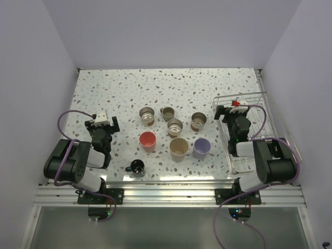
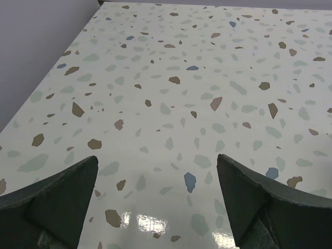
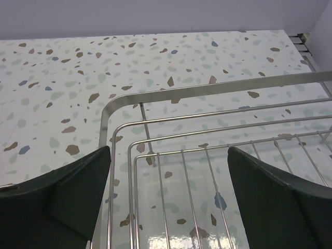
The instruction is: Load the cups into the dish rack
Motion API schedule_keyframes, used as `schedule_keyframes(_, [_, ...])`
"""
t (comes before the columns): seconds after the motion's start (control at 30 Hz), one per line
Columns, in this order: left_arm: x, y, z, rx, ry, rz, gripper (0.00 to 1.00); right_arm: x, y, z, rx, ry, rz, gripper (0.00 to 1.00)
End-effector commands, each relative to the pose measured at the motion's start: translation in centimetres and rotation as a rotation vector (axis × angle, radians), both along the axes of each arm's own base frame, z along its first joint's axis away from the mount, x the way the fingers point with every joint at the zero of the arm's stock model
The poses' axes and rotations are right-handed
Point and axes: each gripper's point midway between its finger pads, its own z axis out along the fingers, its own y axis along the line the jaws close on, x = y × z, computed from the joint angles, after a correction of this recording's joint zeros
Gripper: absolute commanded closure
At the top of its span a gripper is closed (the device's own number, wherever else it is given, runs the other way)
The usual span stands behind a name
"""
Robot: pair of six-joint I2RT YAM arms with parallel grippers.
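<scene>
At the right edge of the speckled desk (image 1: 129, 88) lies the dish rack (image 1: 257, 109), a low wire frame partly hidden under the right arm. The right hand (image 1: 233, 111) hangs over the rack's far-left part. In its wrist view the two dark fingers (image 3: 67, 197) stand wide apart, clamped on nothing, and the rack's rounded corner and gridded bottom show below the gap.

All eight cups stand upright on the desk, outside the rack, to its left and between the two arms. Farthest back are a steel cup (image 1: 147, 115) and, just beside it, a tan mug (image 1: 167, 113) with a handle. A second steel cup (image 1: 175, 126) sits a little nearer, and a tan cup with a shiny inside (image 1: 198, 121) stands to its right. In the nearer row come the red-pink cup (image 1: 148, 141), a plain tan cup (image 1: 178, 148) and the lavender cup (image 1: 201, 148). The small dark blue cup (image 1: 137, 167) stands alone near the desk's near edge.

The left hand (image 1: 102, 121) is well left of the cups. Its fingers (image 2: 52, 197) are apart too, holding nothing — its wrist view shows only bare desk.
</scene>
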Motion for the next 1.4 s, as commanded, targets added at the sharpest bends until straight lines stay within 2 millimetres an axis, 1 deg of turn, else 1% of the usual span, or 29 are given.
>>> schedule_keyframes(0.0, [0.5,0.2,3.1,0.009,-0.125,0.009,0.00,-0.9,0.1,-3.9,-0.047,0.155,0.001,0.02])
schedule_keyframes(0.03, [0.5,0.2,3.1,0.009,-0.123,0.009,0.00,-0.7,-0.2,-3.4,-0.051,0.202,-0.014,0.02])
schedule_keyframes(0.07, [0.5,0.2,3.0,0.009,-0.123,0.007,0.00,-0.6,-0.6,-3.6,-0.041,0.264,-0.050,0.02])
schedule_keyframes(0.1, [0.5,0.2,3.1,0.009,-0.123,0.009,0.00,-0.6,-1.5,-3.7,0.018,0.332,-0.137,0.02])
schedule_keyframes(0.13, [0.5,0.2,3.1,0.009,-0.125,0.007,0.00,-0.5,-2.5,-3.7,0.012,0.419,-0.204,0.01])
schedule_keyframes(0.2, [0.5,0.2,3.1,0.008,-0.126,0.007,0.00,0.0,-1.8,-2.3,-0.017,0.393,-0.137,0.02])
schedule_keyframes(0.23, [0.5,0.2,3.1,0.009,-0.123,0.009,0.00,-0.2,-1.2,-1.8,-0.011,0.366,-0.097,0.02])
schedule_keyframes(0.27, [0.5,0.2,3.0,0.009,-0.123,0.007,0.00,-0.4,-1.2,0.3,-0.003,0.309,-0.097,0.02])
schedule_keyframes(0.37, [0.5,0.2,3.1,0.009,-0.125,0.009,0.00,-1.3,-1.5,2.4,0.023,0.304,-0.119,0.02])
schedule_keyframes(0.4, [0.5,0.2,3.1,0.009,-0.125,0.007,0.00,-1.6,-1.6,3.9,0.055,0.278,-0.135,0.02])
schedule_keyframes(0.47, [0.5,0.2,3.1,0.009,-0.123,0.009,0.00,-1.9,-1.8,5.9,0.106,0.294,-0.172,0.02])
schedule_keyframes(0.53, [0.5,0.2,3.1,0.009,-0.125,0.007,0.00,-2.0,-1.2,8.5,0.227,0.289,-0.188,0.02])
schedule_keyframes(0.6, [0.5,0.2,3.1,0.009,-0.125,0.007,0.00,-2.1,0.0,9.7,0.347,0.286,-0.161,0.02])
schedule_keyframes(0.63, [0.5,0.2,3.1,0.009,-0.125,0.007,0.00,-2.3,0.3,10.6,0.399,0.285,-0.161,0.02])
schedule_keyframes(0.67, [0.5,0.2,3.0,0.009,-0.123,0.007,0.00,-2.4,0.7,10.9,0.449,0.291,-0.163,0.02])
schedule_keyframes(0.7, [0.5,0.2,3.1,0.009,-0.125,0.007,0.00,-2.4,1.6,11.3,0.501,0.301,-0.126,0.02])
schedule_keyframes(0.83, [0.5,0.2,3.1,0.009,-0.126,0.009,0.00,-3.3,3.2,12.5,0.552,0.335,-0.056,0.02])
schedule_keyframes(0.87, [0.5,0.2,3.1,0.009,-0.123,0.009,0.00,-4.1,3.1,13.3,0.549,0.319,-0.051,0.02])
schedule_keyframes(0.93, [0.5,0.2,3.1,0.008,-0.126,0.007,0.00,-5.1,2.6,13.5,0.497,0.327,-0.067,0.02])
schedule_keyframes(0.97, [0.5,0.2,3.1,0.009,-0.125,0.009,0.00,-5.7,2.3,14.3,0.476,0.313,-0.069,0.02])
schedule_keyframes(1.0, [0.5,0.2,3.1,0.009,-0.126,0.009,0.00,-6.1,2.2,14.5,0.435,0.319,-0.064,0.02])
schedule_keyframes(1.07, [0.5,0.2,3.1,0.009,-0.123,0.009,0.00,-6.7,2.3,15.0,0.430,0.325,-0.065,0.02])
schedule_keyframes(1.13, [0.5,0.2,3.1,0.008,-0.126,0.007,0.00,-6.9,3.5,15.2,0.500,0.358,-0.027,0.02])
schedule_keyframes(1.17, [0.5,0.2,3.1,0.009,-0.125,0.007,0.00,-7.2,5.4,15.3,0.524,0.393,0.049,0.02])
schedule_keyframes(1.2, [0.5,0.2,3.1,0.009,-0.125,0.007,0.00,-7.3,6.4,15.1,0.532,0.423,0.081,0.02])
schedule_keyframes(1.27, [0.5,0.2,3.0,0.009,-0.122,0.007,0.00,-8.3,8.0,14.9,0.494,0.496,0.125,0.02])
schedule_keyframes(1.3, [0.5,0.1,3.0,0.009,-0.123,0.006,0.00,-8.6,8.2,15.0,0.458,0.511,0.136,0.02])
schedule_keyframes(1.33, [0.5,0.2,3.0,0.009,-0.122,0.007,0.00,-9.5,8.3,14.1,0.437,0.562,0.134,0.02])
schedule_keyframes(1.37, [0.6,0.0,3.0,0.010,-0.123,-0.003,0.00,-10.0,8.6,13.8,0.423,0.582,0.149,0.02])
